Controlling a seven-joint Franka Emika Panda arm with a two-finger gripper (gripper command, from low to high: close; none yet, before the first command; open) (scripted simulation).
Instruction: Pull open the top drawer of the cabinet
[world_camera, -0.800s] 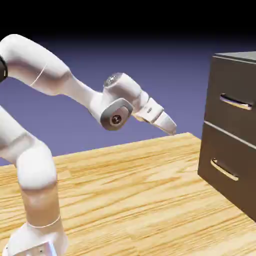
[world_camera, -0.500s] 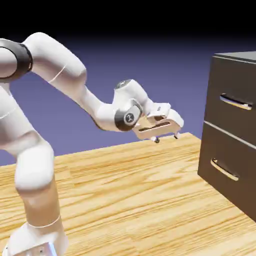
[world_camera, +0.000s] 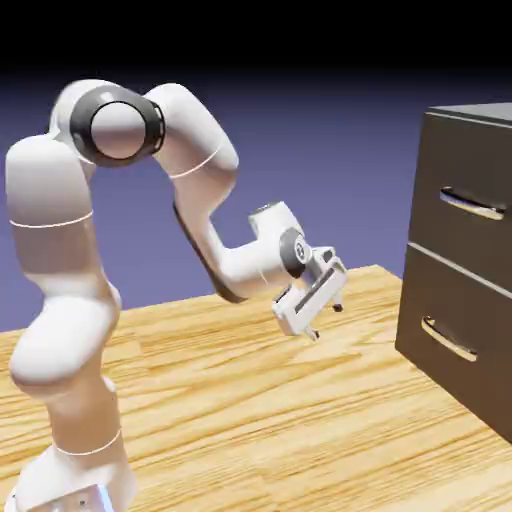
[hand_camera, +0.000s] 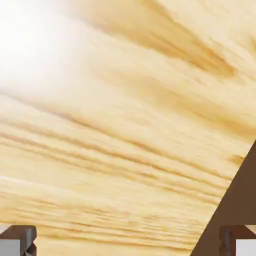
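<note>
Gripper (world_camera: 325, 318) spread wide and empty, angled down above the wooden table (world_camera: 250, 400), well apart from the cabinet (world_camera: 465, 260) at right, top drawer (world_camera: 470, 205) shut, handle (world_camera: 472, 206) untouched.

The cabinet (world_camera: 465, 260) runs off the exterior view's right edge, with both handles fully in view. In the hand view only a dark wedge of it (probably its base) shows at lower right, the fingers (hand_camera: 18, 239) are cropped by the bottom edge, and glare washes out the desk (hand_camera: 30, 40) at upper left.
</note>
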